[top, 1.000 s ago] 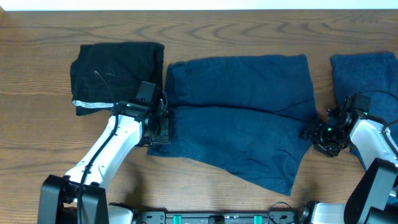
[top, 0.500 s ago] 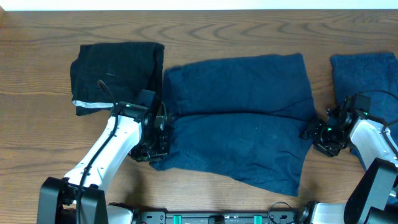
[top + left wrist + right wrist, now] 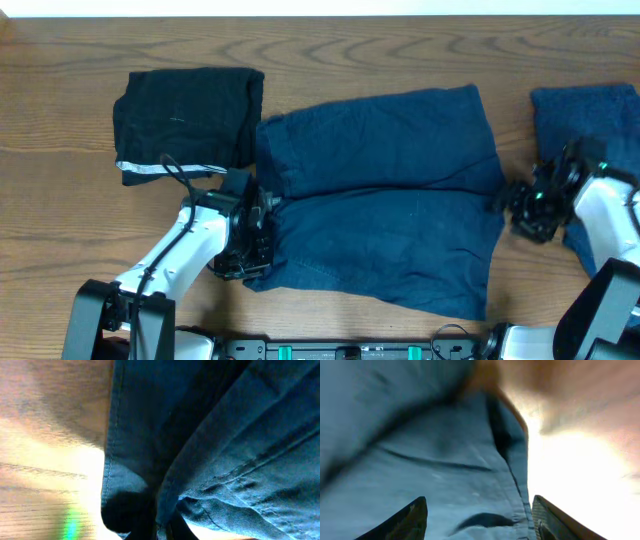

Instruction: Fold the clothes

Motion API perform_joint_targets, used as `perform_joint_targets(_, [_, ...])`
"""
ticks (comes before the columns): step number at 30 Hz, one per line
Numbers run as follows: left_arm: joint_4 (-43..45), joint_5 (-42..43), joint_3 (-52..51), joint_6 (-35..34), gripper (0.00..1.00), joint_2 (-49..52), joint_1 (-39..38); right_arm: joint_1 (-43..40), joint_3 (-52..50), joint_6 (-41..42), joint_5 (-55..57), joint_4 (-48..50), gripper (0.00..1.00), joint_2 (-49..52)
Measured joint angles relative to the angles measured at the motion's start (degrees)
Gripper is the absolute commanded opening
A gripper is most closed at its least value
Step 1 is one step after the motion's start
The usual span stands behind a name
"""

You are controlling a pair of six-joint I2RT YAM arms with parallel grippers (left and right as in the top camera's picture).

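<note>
Navy-blue two-legged shorts (image 3: pixel 390 200) lie spread across the middle of the table, one leg folded over the other. My left gripper (image 3: pixel 258 238) is shut on the shorts' left edge; in the left wrist view the cloth (image 3: pixel 240 435) bunches into the closed jaws of that gripper (image 3: pixel 162 532). At the shorts' right edge my right gripper (image 3: pixel 512 205) is open. In the right wrist view the hemmed edge of the shorts (image 3: pixel 435 475) lies between the spread fingers of that gripper (image 3: pixel 480 521). A black folded piece (image 3: pixel 185 115) with a white edge strip (image 3: pixel 165 168) lies at the back left.
Another navy-blue piece (image 3: pixel 585 115) lies at the right edge, beside my right arm. Bare wooden table (image 3: pixel 60 220) shows left of the shorts and along the back. The robot's base bar (image 3: pixel 350 350) runs along the front edge.
My left gripper closed on the shorts' left edge and drew it toward the front. The shorts shifted left and straightened. My right gripper moved slightly back along the right edge and opened a little wider.
</note>
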Motion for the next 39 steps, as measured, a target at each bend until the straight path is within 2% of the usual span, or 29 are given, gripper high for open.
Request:
perform_joint_targets(6, [0.0,-0.2,0.0,-0.2,0.06,0.0,0.0,0.0,2.1,-0.2,0.8,2.6,0.68,0.0])
perform_joint_targets(16, [-0.8,-0.2,0.0,-1.5,0.07,0.0,0.0,0.0,-4.7,-0.7,0.3,10.7,0.47,0.0])
perform_joint_targets(27, [-0.8,-0.2,0.0,-1.6,0.06,0.0,0.0,0.0,-6.9,-0.3,0.0,17.3,0.44,2.9])
perform_joint_targets(29, [-0.8,-0.2,0.0,-1.6,0.06,0.0,0.0,0.0,-7.0,-0.3,-0.4,18.6,0.4,4.3])
perform_joint_targets(31, [-0.8,-0.2,0.0,-1.6,0.07,0.0,0.0,0.0,-7.0,-0.2,-0.9,19.4,0.32,5.1])
perform_joint_targets(35, [-0.9,-0.2,0.0,-1.7,0.07,0.0,0.0,0.0,-7.0,0.0,-1.3,20.4,0.01,6.6])
perform_joint_targets(39, [-0.9,-0.2,0.0,-1.7,0.07,0.0,0.0,-0.1,-7.1,0.7,-1.4,21.7,0.01,7.5])
